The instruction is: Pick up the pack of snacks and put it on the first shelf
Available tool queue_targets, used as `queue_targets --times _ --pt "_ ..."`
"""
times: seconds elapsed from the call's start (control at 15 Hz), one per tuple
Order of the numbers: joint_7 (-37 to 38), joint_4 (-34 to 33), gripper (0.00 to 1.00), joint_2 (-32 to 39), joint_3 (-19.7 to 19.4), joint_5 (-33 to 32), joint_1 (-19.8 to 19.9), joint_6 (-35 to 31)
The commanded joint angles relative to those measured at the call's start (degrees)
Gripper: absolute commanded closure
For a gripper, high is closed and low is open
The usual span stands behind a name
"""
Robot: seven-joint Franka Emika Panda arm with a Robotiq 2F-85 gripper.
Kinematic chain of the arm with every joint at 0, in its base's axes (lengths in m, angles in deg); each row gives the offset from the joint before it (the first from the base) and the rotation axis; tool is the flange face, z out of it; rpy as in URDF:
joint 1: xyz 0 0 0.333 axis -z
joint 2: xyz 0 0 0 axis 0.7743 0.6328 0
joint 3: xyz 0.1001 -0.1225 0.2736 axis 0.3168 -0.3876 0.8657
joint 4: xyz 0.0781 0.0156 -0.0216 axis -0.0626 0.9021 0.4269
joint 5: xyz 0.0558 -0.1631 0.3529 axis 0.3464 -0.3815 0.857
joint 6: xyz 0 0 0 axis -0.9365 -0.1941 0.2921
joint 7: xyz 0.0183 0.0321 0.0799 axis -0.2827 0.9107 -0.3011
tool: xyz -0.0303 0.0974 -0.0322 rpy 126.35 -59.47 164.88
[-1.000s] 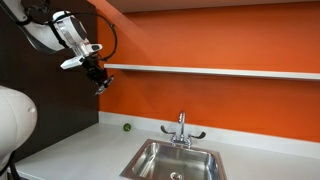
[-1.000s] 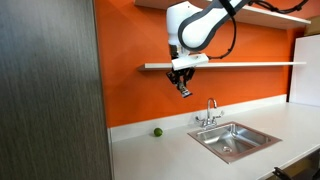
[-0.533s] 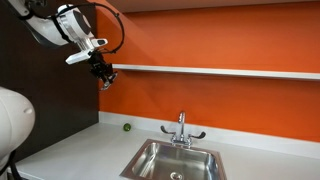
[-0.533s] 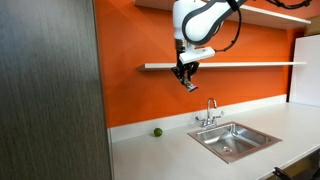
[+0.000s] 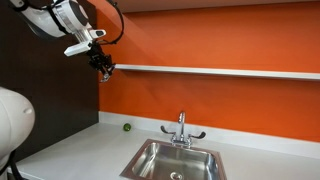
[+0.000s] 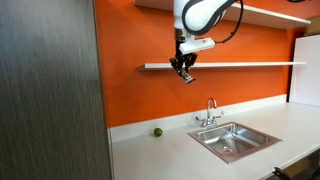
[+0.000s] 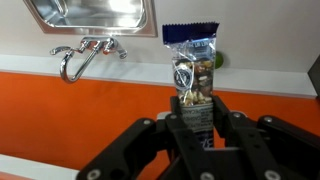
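Pickup looks done: my hand (image 7: 200, 106) grips the small dark plastic pack of snacks (image 7: 191, 68) up near the long white wall shelf (image 5: 225, 72) (placing it remains).

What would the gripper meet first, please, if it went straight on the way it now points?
Probably the white countertop beside the sink, the pack of snacks in the gripper touching first; depth is unclear.

The white arm (image 6: 205, 12) is holding its hand (image 5: 104, 68) level with the first shelf (image 5: 220, 71), angled downward, both fingers (image 7: 176, 122) pinching the pack of snacks (image 7: 192, 62) between them.
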State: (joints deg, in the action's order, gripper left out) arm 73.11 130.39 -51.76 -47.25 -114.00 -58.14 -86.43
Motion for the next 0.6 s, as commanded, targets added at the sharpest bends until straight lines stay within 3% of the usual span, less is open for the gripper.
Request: queue_targets --times 0.0,0.53 --pt "-3.0 -2.8 0.91 -1.0 1.9 0.7 1.9 2.0" --pt "-6.3 -9.2 0.91 1.5 1.1 0.1 3.5 0.7"
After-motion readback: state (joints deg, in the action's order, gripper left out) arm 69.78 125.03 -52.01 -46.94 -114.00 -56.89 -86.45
